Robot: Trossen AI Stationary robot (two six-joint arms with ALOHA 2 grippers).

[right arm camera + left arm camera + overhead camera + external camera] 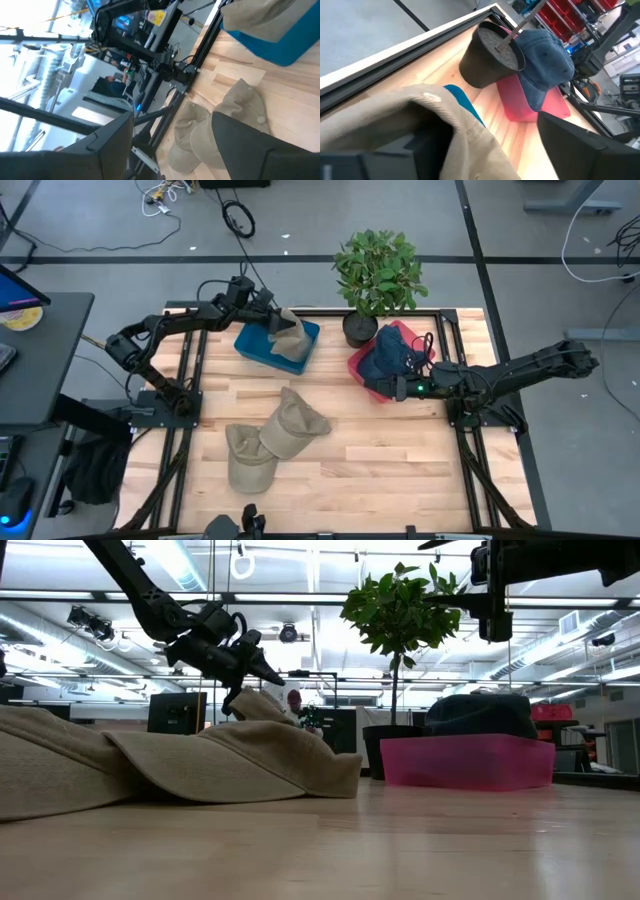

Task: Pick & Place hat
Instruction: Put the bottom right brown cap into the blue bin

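We see the left tool at the far left of the bench, its fingers spread wide on either side of a tan hat that lies in the blue bin. The hat is loose between the fingers, not pinched. No part of it hangs over the bin's near edge, so it should stay in the bin once the tool lifts away. In the left wrist view the cloth lies close against the fingers, so a fold could still catch and be dragged out as the arm withdraws.

The right tool hangs with its fingers apart just beside the pink bin, where a dark blue cap rests near the potted plant. A careless move there could knock that cap or brush the plant.

Two more tan hats lie overlapped at the front of the bench; we judge a grasp on one may pull the other along.
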